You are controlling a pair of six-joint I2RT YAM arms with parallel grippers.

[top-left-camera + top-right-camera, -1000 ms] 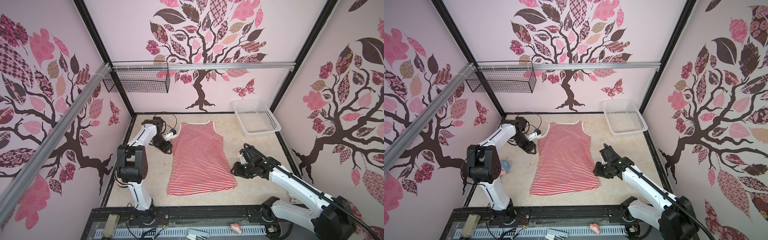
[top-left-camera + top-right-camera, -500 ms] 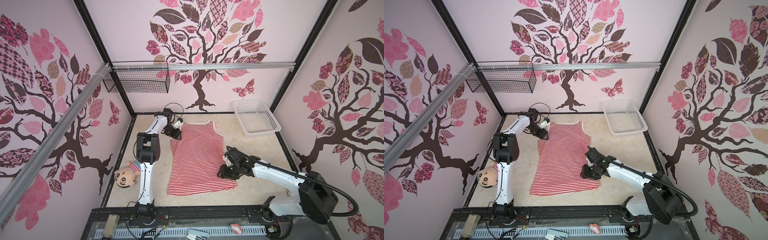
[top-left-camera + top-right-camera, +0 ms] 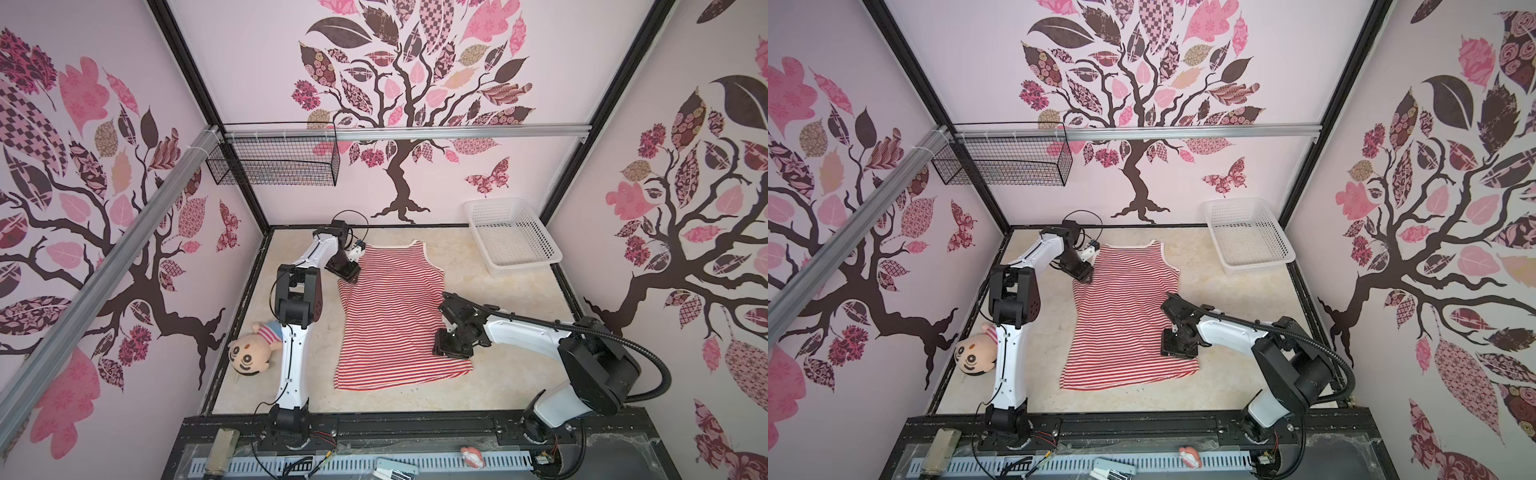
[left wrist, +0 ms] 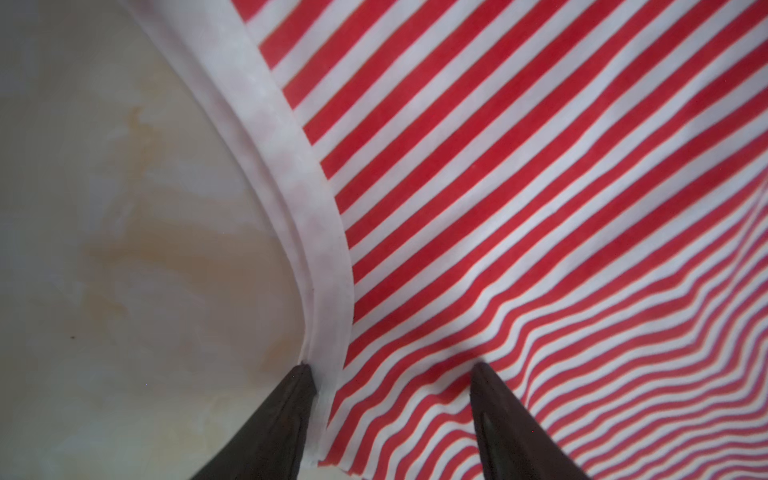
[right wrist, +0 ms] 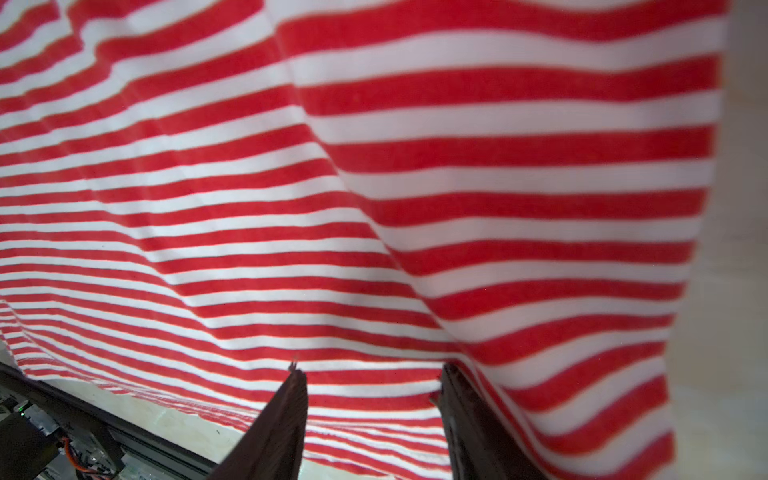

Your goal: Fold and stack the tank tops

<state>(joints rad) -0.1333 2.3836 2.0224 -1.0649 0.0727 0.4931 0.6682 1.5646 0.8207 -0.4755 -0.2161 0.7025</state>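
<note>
While tank top lies flat, left gripper open astride its armhole trim; right gripper open on its side edge.

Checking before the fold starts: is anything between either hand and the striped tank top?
Nothing visible. The left hand straddles the white armhole trim of the tank top; the right hand is on its side edge. The plush doll lies off to the side.
</note>
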